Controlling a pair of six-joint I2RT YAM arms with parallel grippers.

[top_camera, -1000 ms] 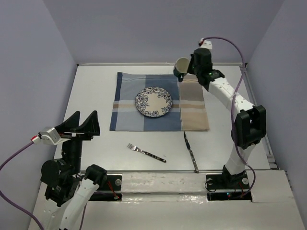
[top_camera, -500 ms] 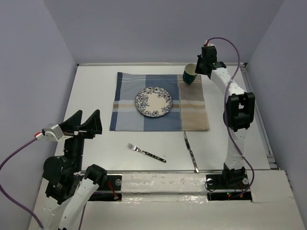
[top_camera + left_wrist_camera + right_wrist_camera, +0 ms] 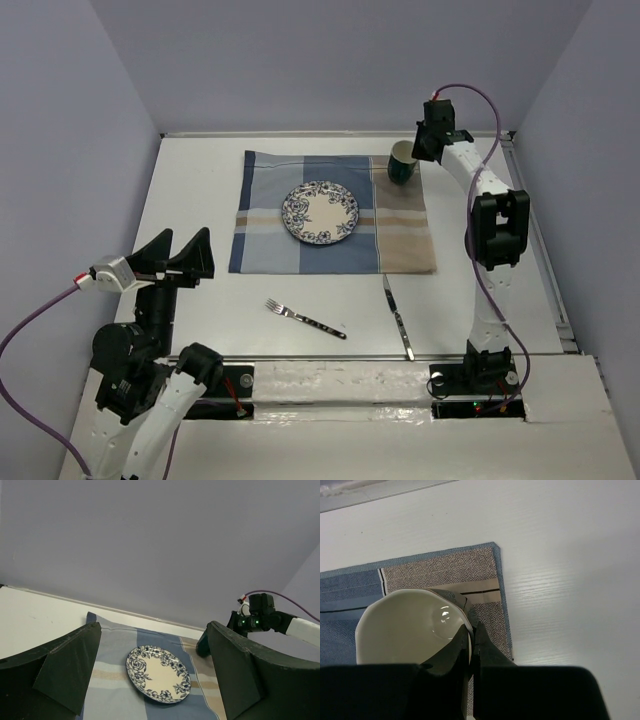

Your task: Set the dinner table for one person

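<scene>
One each: dinner table (image 3: 200, 190), placemat (image 3: 265, 215), plate (image 3: 320, 212), cup (image 3: 402, 162), fork (image 3: 305, 319), knife (image 3: 398, 318)

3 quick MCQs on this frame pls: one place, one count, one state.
1. Where is the cup? A) far right corner of the placemat B) its near left corner C) its centre
2. Cutlery pieces on the bare table? A) one B) two C) four
3. The left gripper is: A) open, empty B) shut, empty C) shut on a spoon

Answers:
1 A, the top view shows it at the tan far corner, its wall pinched by the right gripper.
2 B, one fork and one knife.
3 A, its fingers are spread with nothing between them.
</scene>
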